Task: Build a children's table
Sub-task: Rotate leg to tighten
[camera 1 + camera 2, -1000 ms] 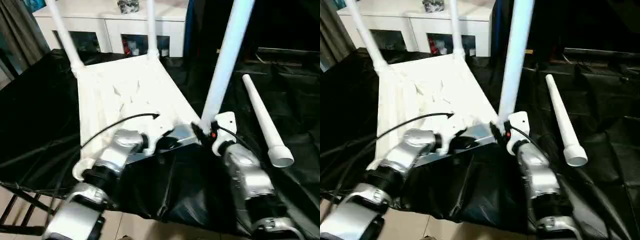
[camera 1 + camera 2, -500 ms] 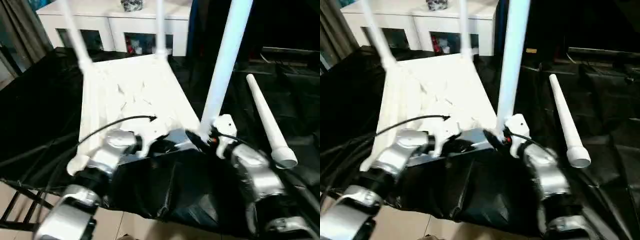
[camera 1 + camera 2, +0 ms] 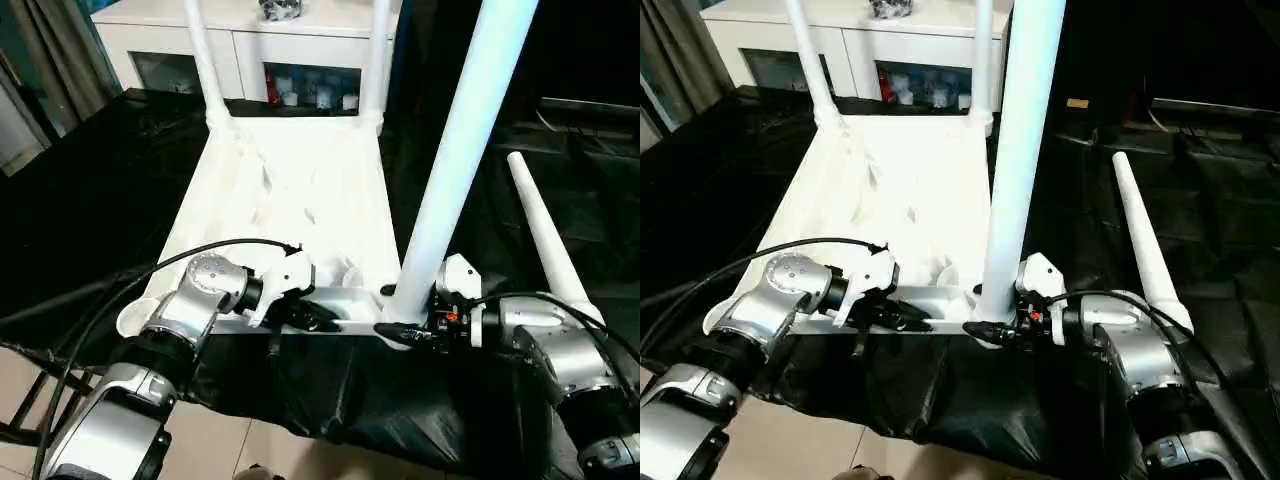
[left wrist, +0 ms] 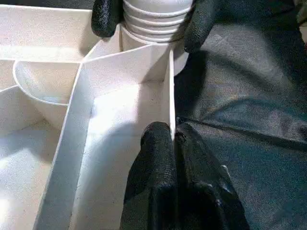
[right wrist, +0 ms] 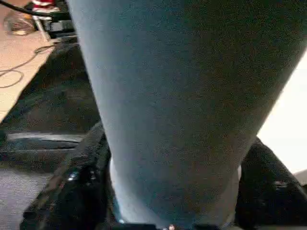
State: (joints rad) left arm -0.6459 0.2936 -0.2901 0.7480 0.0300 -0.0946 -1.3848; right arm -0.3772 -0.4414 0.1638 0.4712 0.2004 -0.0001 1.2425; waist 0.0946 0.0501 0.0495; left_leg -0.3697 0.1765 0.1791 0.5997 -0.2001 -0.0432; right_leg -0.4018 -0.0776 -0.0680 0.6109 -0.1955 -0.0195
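The tabletop [image 3: 290, 200] is seen lying underside up on the black-covered work table [image 3: 80, 190], its near edge close to the table's front. Two legs [image 3: 205, 60] are already stood in the far corner sockets, and a third leg [image 3: 455, 170] is held upright at the near right socket, where the right gripper [image 3: 408, 322] is clamped around its base, one finger on each side. In the left wrist view the ridged end of that leg is seen in the socket, though whether it is fully seated cannot be told. The left gripper [image 3: 300, 318] is shut on the thin rim of the tabletop's near edge, with the fingers [image 4: 156, 163] pinched together over it, apparently to steady the piece. The task is judged to be a little over halfway done: the fourth leg [image 3: 545, 250] is left lying loose on the black cover to the right, just beside the right forearm, and the near left socket [image 3: 135, 318] is still open. Behind the work table a white cabinet [image 3: 290, 60] with glass doors is seen. The left arm's black cable [image 3: 200, 255] is draped over the tabletop's near end and may get in the way of the last socket.
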